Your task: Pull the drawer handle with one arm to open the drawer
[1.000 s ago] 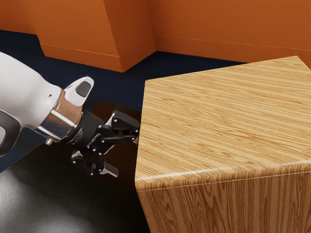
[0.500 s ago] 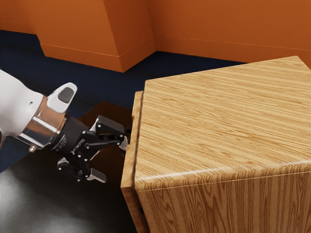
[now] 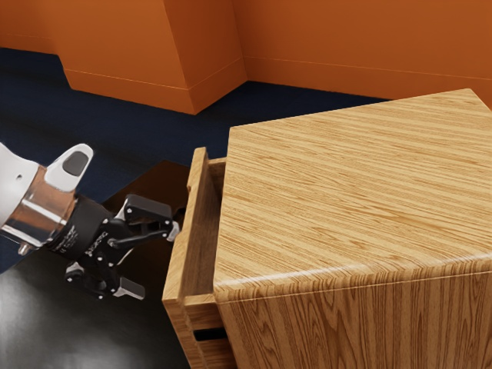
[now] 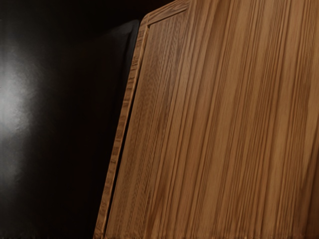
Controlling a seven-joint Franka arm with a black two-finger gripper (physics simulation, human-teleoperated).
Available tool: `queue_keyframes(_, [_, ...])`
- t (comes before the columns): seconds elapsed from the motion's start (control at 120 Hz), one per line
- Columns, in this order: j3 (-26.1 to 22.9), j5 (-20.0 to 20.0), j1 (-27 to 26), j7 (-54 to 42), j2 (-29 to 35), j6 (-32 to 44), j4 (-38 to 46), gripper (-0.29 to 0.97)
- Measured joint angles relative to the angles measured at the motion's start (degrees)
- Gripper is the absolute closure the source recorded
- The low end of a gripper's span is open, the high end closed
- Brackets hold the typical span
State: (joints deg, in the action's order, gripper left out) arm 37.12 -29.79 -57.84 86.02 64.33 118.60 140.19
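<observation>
Beside the part-open drawer (image 3: 192, 246), the pincer (image 3: 157, 260).

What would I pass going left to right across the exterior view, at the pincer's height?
arm → pincer, its fingers apart → drawer front, standing out from the body → cabinet

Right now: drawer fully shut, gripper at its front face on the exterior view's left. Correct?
Not quite. The drawer is partly open, not shut: the exterior view shows its front panel standing out from the cabinet, with a gap behind it. The rest holds: the gripper is at the drawer's front face, on the exterior view's left.
</observation>
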Motion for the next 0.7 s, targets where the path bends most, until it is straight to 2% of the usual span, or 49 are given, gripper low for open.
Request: queue_keyframes(0.7, [-1.2,0.8,8.8,-1.9,5.4,-3.5,2.1,0.01])
